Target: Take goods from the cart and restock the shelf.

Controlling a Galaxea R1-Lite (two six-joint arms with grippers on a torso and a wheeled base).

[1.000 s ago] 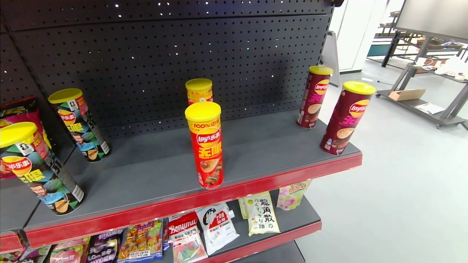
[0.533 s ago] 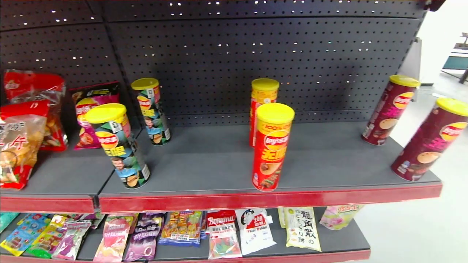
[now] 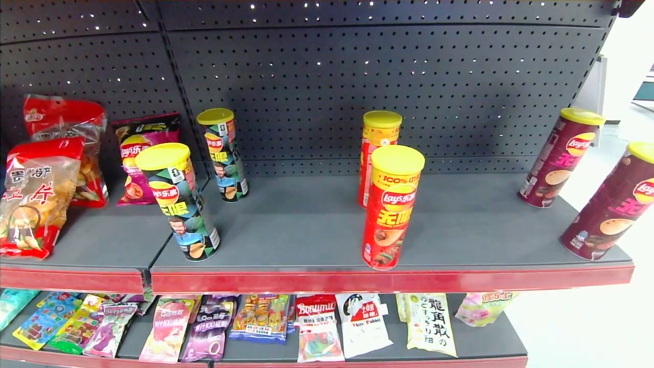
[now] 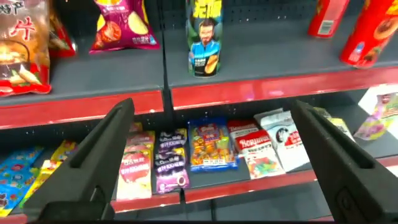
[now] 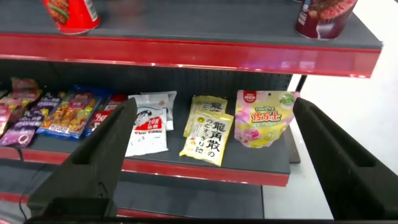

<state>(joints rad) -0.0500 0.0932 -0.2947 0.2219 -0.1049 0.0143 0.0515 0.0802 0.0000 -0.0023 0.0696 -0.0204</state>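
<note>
The grey shelf with a red front edge (image 3: 388,281) carries upright chip cans with yellow lids. Two red cans (image 3: 392,207) (image 3: 379,134) stand in the middle, one behind the other. Two dark patterned cans (image 3: 179,202) (image 3: 223,153) stand to their left, and two maroon cans (image 3: 559,156) (image 3: 610,204) at the right end. My left gripper (image 4: 212,106) is open and holds nothing, in front of the shelf edge below a patterned can (image 4: 204,37). My right gripper (image 5: 216,102) is open and holds nothing, facing the lower shelf beneath the front maroon can (image 5: 323,15).
Chip bags (image 3: 38,197) (image 3: 140,153) lean on the neighbouring shelf section at the left. The lower shelf (image 3: 490,342) holds a row of several flat candy packets (image 3: 428,323). Bare shelf surface lies between the can groups. Open floor lies past the shelf's right end.
The head camera has swung left, so the whole shelf picture has shifted right and the chip bags have come into view. The cans themselves stand as before.
</note>
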